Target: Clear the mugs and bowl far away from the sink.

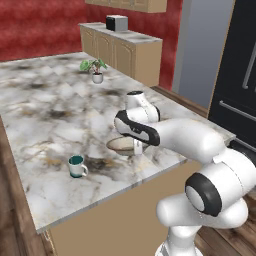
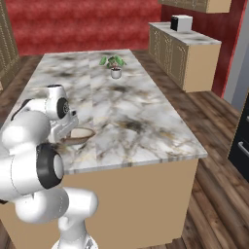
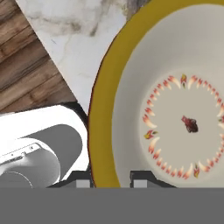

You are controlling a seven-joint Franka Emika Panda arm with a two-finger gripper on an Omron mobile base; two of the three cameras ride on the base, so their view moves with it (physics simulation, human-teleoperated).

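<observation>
Bowl (image 1: 121, 145) sits near the counter's (image 1: 45, 115) front edge, around its middle. Hand (image 1: 137, 148) down at the bowl's right rim, fingers narrowed astride the rim (image 3: 101, 131): one tip (image 3: 82, 179) outside the wall, the other (image 3: 143, 178) inside. Looks like a pinch on the rim, though actual contact can't be confirmed from the hand view.

Dark teal mug (image 1: 76, 166) stands further left along the same front edge, well apart from the bowl. Potted plant (image 1: 95, 69) far back on the counter. No sink visible from here.

To do this step well:
- Check for a firm pinch before lifting; a rim grip on a wide shallow bowl tends to let it tip and swing.
- Lift straight up, just enough to clear the marble, keeping the bowl as level as possible.
- Move slowly; weight hangs off one side of the hand and could twist out.
- Mind the counter edge right beside the bowl: a slip here drops it to the wood floor (image 3: 26, 57).
- Steer well clear of the mug on any leftward path.
- Set down flat, then widen the fingers.
</observation>
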